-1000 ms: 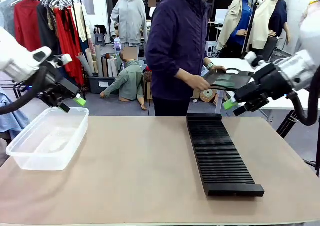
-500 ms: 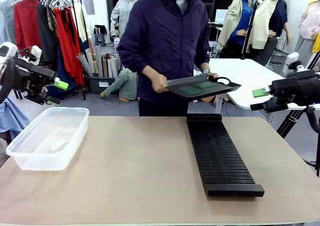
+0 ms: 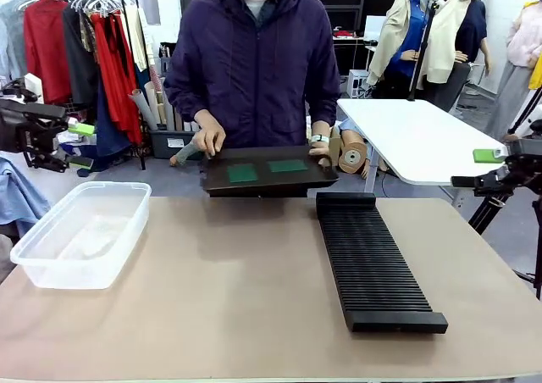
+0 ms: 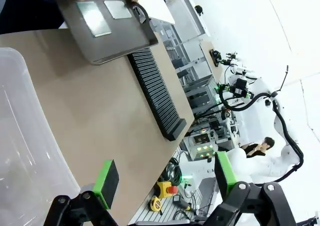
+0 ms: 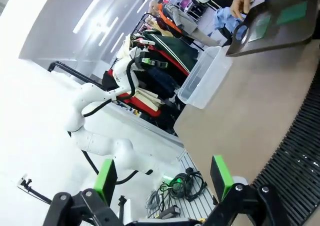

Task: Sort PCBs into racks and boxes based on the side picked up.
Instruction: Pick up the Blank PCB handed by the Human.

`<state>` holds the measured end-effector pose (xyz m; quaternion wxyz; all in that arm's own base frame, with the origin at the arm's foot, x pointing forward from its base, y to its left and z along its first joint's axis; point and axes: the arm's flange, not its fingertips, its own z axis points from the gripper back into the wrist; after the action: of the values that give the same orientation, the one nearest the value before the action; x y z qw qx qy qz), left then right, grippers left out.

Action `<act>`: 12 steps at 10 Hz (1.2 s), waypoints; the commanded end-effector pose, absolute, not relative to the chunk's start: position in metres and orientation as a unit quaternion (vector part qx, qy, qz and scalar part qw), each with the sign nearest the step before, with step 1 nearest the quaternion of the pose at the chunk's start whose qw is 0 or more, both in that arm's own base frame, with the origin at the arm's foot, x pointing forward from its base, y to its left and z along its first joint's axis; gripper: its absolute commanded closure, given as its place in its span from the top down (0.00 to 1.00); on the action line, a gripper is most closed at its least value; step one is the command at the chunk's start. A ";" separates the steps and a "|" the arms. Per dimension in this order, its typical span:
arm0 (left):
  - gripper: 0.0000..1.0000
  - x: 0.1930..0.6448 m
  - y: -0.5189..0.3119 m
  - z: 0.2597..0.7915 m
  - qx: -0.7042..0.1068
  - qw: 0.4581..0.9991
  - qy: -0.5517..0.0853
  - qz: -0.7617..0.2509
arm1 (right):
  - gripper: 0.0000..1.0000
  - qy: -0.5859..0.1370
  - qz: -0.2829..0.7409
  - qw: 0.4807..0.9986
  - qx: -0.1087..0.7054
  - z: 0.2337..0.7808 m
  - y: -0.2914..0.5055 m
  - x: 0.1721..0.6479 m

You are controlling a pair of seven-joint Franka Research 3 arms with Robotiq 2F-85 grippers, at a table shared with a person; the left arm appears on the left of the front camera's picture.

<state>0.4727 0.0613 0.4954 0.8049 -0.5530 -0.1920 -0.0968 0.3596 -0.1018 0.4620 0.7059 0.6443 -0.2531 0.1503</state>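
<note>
A person at the far side holds a smooth black tray (image 3: 222, 180) by both ends over the table's far edge. Two green PCBs (image 3: 241, 173) (image 3: 288, 165) lie flat on it; they also show in the left wrist view (image 4: 93, 18) and the right wrist view (image 5: 292, 12). The long ribbed black rack (image 3: 373, 260) lies right of centre. The clear tub (image 3: 80, 235) stands empty at the left. My left gripper (image 3: 81, 145) hangs open above and behind the tub. My right gripper (image 3: 476, 168) is open, off the table's right edge.
A white side table (image 3: 406, 137) stands behind the rack at the right. Clothes rails and other furniture fill the background. Bare tan tabletop (image 3: 229, 290) lies between tub and rack. The right wrist view also shows my left arm (image 5: 76, 119) far off.
The person turned from the white side table and brought the tray with the PCBs to the table's far edge. Both arms drew back outward, away from the middle.
</note>
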 end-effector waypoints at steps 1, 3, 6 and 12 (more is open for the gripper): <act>1.00 0.473 0.061 0.488 -0.566 0.793 -0.201 -0.097 | 1.00 -0.269 0.158 0.695 0.648 0.463 -0.096 0.360; 1.00 0.472 0.065 0.481 -0.572 0.789 -0.204 -0.093 | 1.00 -0.269 0.157 0.693 0.650 0.464 -0.096 0.362; 1.00 0.469 0.062 0.472 -0.568 0.791 -0.205 -0.095 | 1.00 -0.267 0.158 0.695 0.649 0.467 -0.092 0.363; 1.00 0.471 0.059 0.471 -0.562 0.800 -0.189 -0.097 | 1.00 -0.253 0.155 0.705 0.644 0.466 -0.093 0.363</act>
<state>0.4710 0.0576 0.4706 0.7992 -0.5597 -0.1924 -0.1047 0.3632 -0.0926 0.4657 0.7054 0.6440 -0.2528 0.1541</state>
